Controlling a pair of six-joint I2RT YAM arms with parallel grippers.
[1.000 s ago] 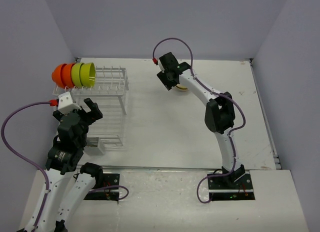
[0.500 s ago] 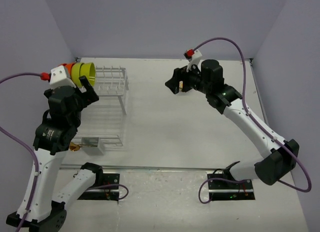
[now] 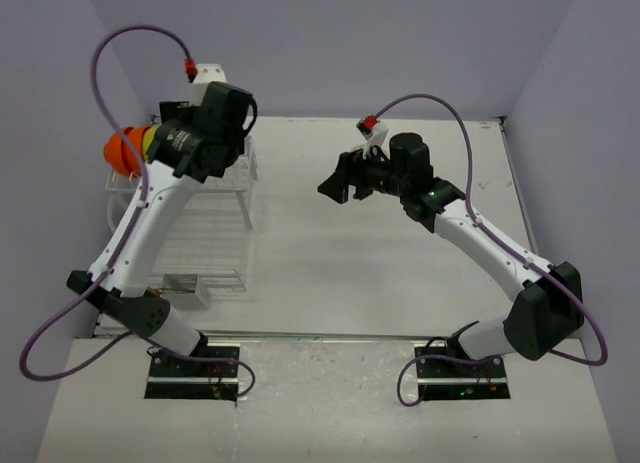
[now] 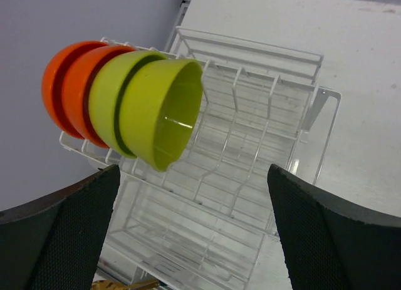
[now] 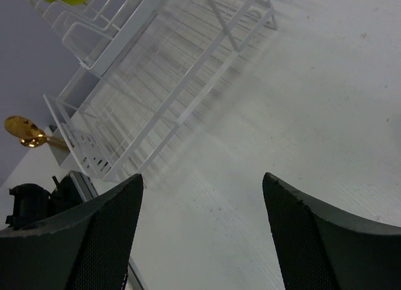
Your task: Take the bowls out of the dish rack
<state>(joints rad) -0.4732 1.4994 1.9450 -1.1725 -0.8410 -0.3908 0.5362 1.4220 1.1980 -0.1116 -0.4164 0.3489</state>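
Two orange bowls and two lime-green bowls lie nested on their sides at the far left corner of the white wire dish rack. In the top view the orange bowls show beside my left arm, and the rack stands at the left. My left gripper hangs open and empty above the rack, its fingers wide apart and near the green bowls. My right gripper is open and empty over bare table right of the rack. No cream bowl shows.
A gold spoon sticks out of the cutlery holder at the rack's near end; it also shows in the left wrist view. Purple walls close in the table at the back and on both sides.
My left arm has swung up and back, from the rack's near end to over its far end by the bowls. My right gripper has risen, and the cream bowl seen under it earlier no longer shows.
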